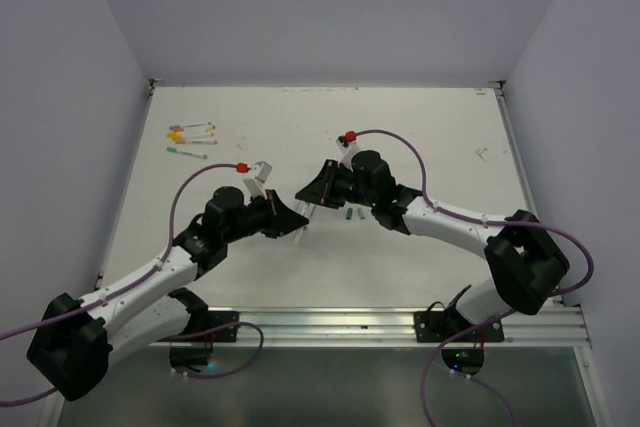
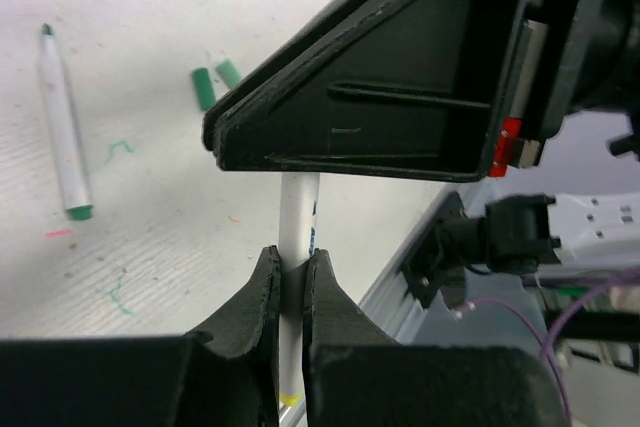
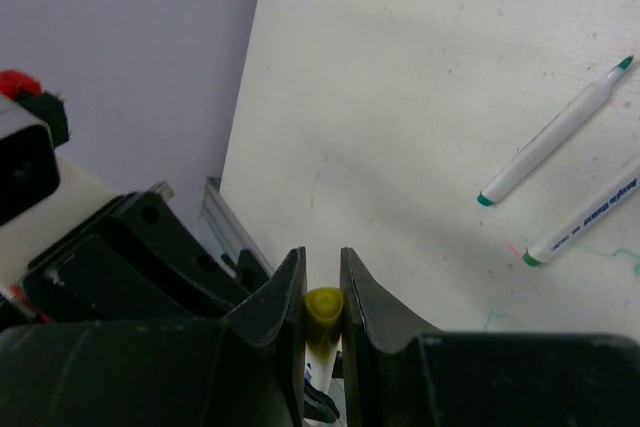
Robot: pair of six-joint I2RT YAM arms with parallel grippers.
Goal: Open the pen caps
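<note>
Looking at the pen [image 2: 298, 212] first, you see a thin white stick with small blue writing on its side and a bit of yellow at its low end. Its cap [image 3: 323, 309] is a short yellow stub with a round top.

Your left claw [image 2: 295, 259] is squeezed tight on the white stick, with a black finger pressing on each side. Your right claw [image 3: 320, 259] is squeezed tight on the yellow cap, which sits right between its two fingers [image 3: 365, 297]. The two claws are nose to nose. In the left wrist view the stick goes from the left claw straight up and hides under the black body of the right claw. You cannot tell if the cap is on the pen or off it, because the spot where they meet is hidden.

Going out from the claws, two little green caps [image 2: 203, 88] lie loose on the white table [image 1: 430, 127], near the right claw. A bit farther out lies a green pen [image 2: 60, 127], flat on the table, with its bare green tip showing. Well away from both claws, out past the left claw, a small bunch of pens [image 1: 192, 132] lies with yellow, orange and red ends, and one with green ends beside them.
</note>
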